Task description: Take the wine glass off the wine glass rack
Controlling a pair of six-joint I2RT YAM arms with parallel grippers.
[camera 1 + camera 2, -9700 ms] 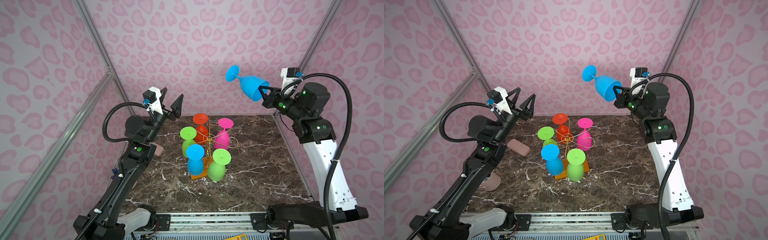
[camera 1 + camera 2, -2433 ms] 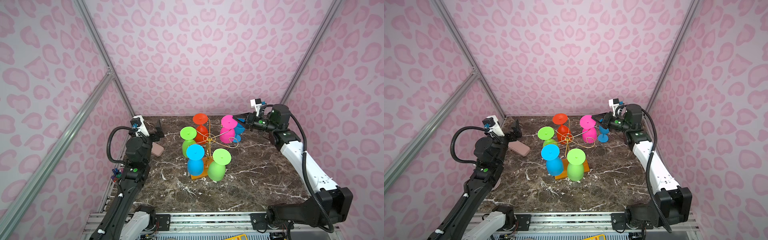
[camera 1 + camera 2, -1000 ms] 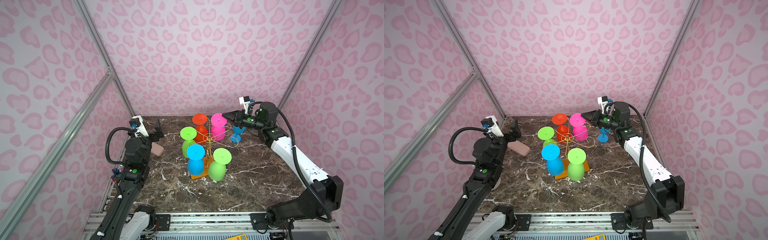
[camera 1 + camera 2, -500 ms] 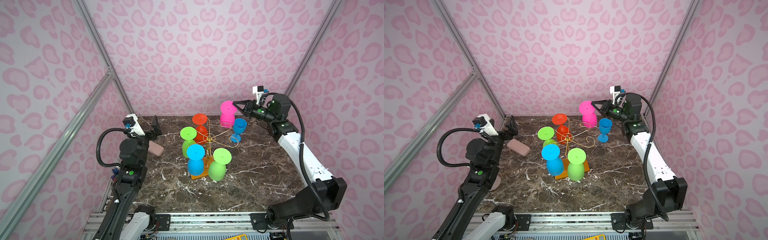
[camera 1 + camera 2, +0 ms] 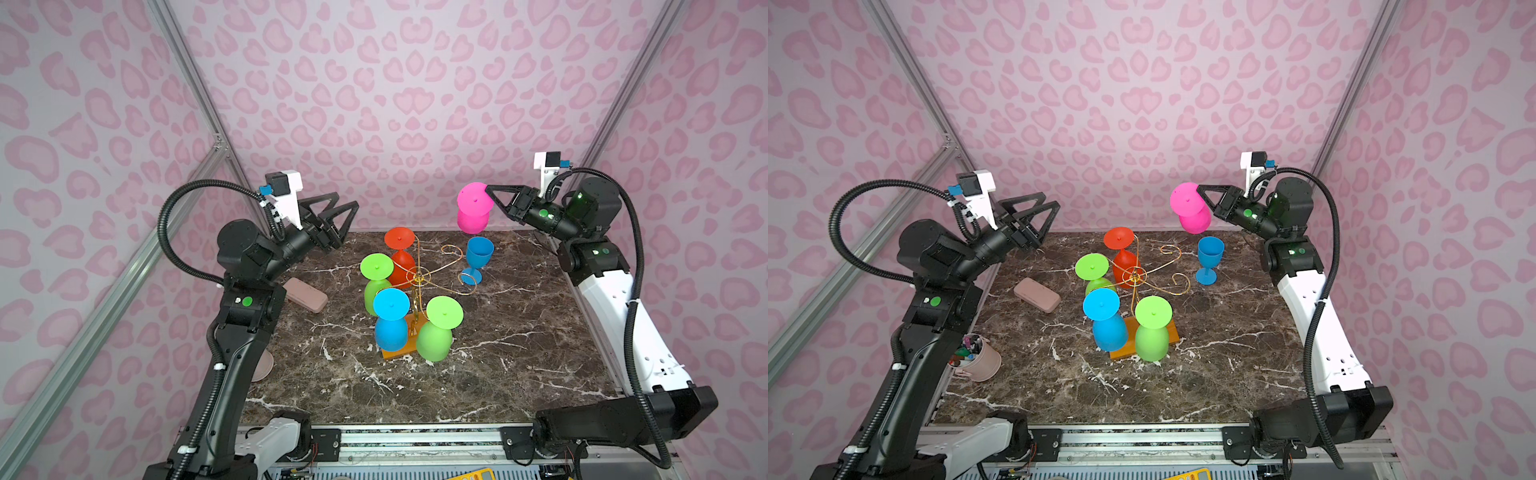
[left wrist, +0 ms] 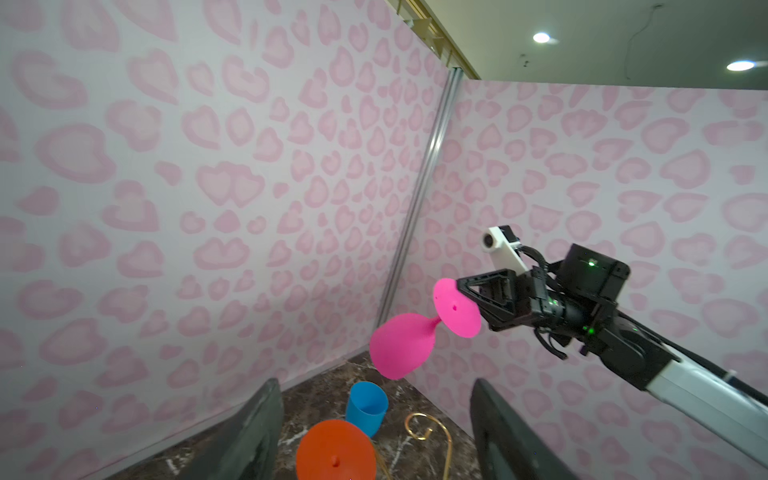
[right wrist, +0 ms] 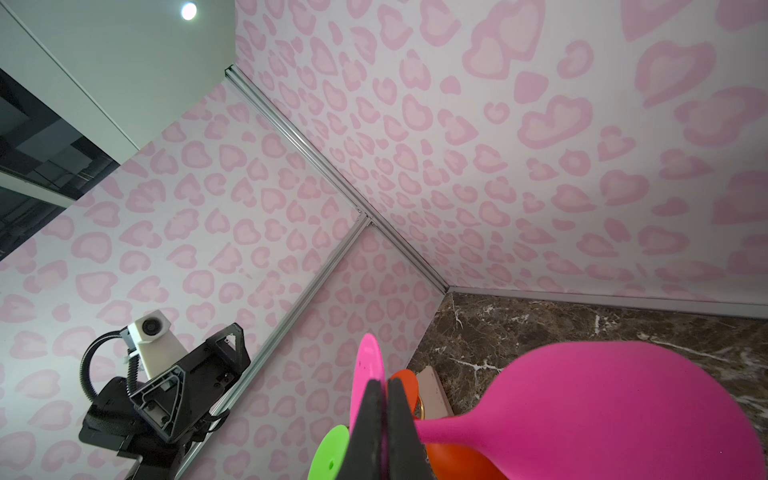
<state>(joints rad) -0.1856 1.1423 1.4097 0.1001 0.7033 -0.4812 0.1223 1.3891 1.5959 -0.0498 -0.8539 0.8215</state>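
Note:
The pink wine glass (image 5: 471, 216) hangs in the air above the table's back right, clear of the rack. My right gripper (image 5: 489, 192) is shut on the rim of its round foot, which the right wrist view shows pinched between the fingers (image 7: 374, 419) with the pink bowl (image 7: 602, 411) beside them. The gold wire wine glass rack (image 5: 419, 276) stands mid-table on an orange base (image 5: 399, 353), with red, blue and two green glasses hanging upside down. My left gripper (image 5: 347, 208) is raised at the back left, open and empty.
A blue glass (image 5: 478, 253) stands upright on the marble just right of the rack, under the pink one. A brown case (image 5: 305, 294) lies left of the rack. A pink pen cup (image 5: 978, 359) sits by the left arm. Patterned walls enclose three sides.
The right gripper has carried the pink glass up and to the right, away from the rack's arm. The left arm has risen, and its jaws have narrowed a little.

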